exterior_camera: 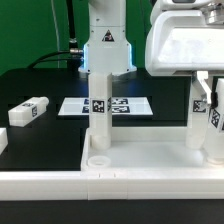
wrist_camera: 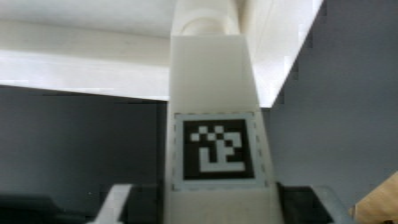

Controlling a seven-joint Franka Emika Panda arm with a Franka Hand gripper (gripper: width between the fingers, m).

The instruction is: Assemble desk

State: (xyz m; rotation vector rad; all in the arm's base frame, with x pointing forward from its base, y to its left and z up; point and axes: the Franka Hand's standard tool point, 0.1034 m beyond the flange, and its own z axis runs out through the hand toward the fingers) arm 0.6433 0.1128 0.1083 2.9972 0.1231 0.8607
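plastic leg (wrist_camera: 217, 110) looks light, stiff, slick; best held on its flat faces. gripper (wrist_camera: 205, 208) appears clamped on it, upright at a corner of the slab (exterior_camera: 50, 172), toward the exterior view's right.

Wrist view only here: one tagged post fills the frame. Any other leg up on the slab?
Observer: Yes. A second leg stands upright in a socket of the desk top, to the exterior view's left of the gripper.
Operator: Any parts loose?
Observer: One loose leg lies flat on the black table, at the exterior view's left.
Operator: Where is my post on the slab?
Observer: Your gripped leg is upright at the slab's corner on the exterior view's right. I cannot tell whether it is fully seated.
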